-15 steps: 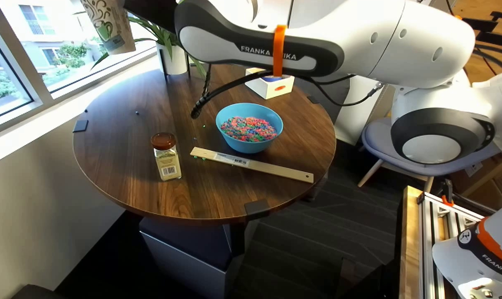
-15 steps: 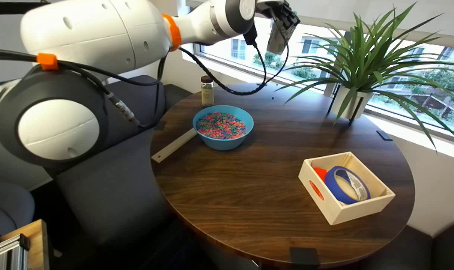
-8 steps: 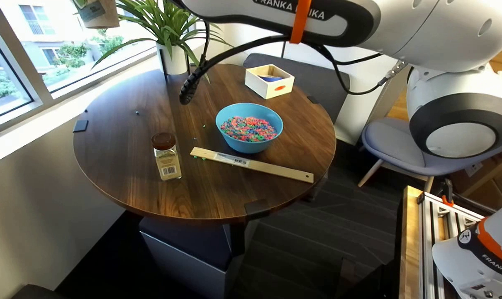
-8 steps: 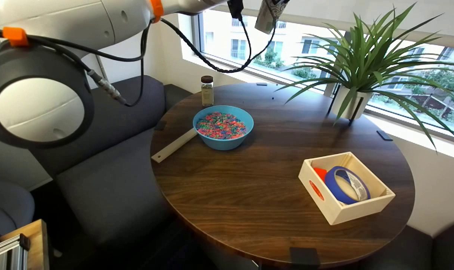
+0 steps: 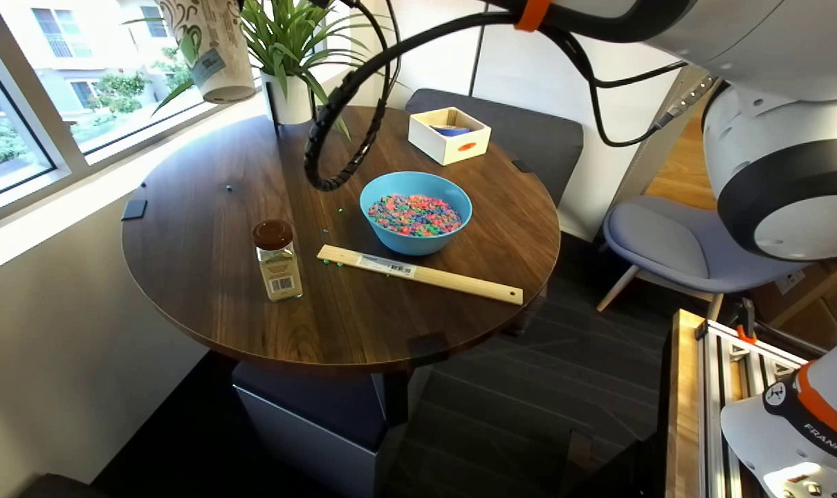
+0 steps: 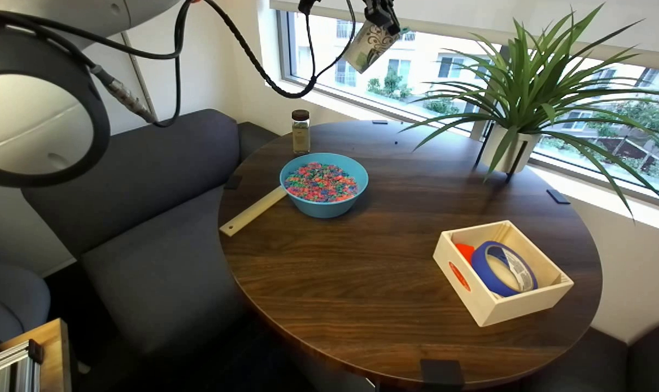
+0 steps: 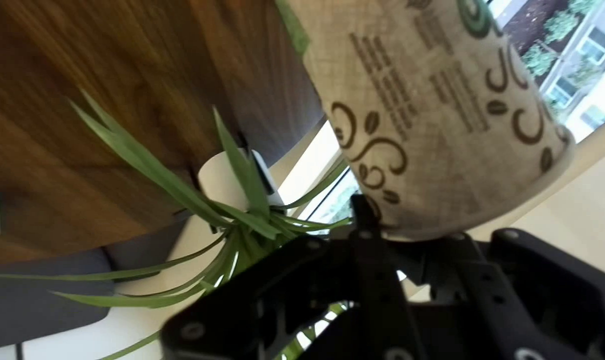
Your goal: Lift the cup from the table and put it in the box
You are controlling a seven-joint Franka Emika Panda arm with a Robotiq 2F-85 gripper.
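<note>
I saw a blue bowl (image 5: 414, 246) of colourful bits (image 5: 415, 215), a wooden strip (image 5: 453, 281) just beside it, a brown-capped jar (image 5: 279, 266), and a potted plant (image 6: 517, 106) near the window (image 6: 435, 57).

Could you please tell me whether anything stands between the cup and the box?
Perhaps the potted plant: in an exterior view it appears between cup and box, though clearance is unclear. Inside the box lies a blue tape roll.

The bowl (image 6: 325, 210) looks like smooth plastic. Beneath it, the table (image 6: 384, 261) has softly glossy wood grain. Well apart from it are the matt bare-wood box (image 6: 517, 308) and the matt paper cup (image 6: 370, 48).
</note>
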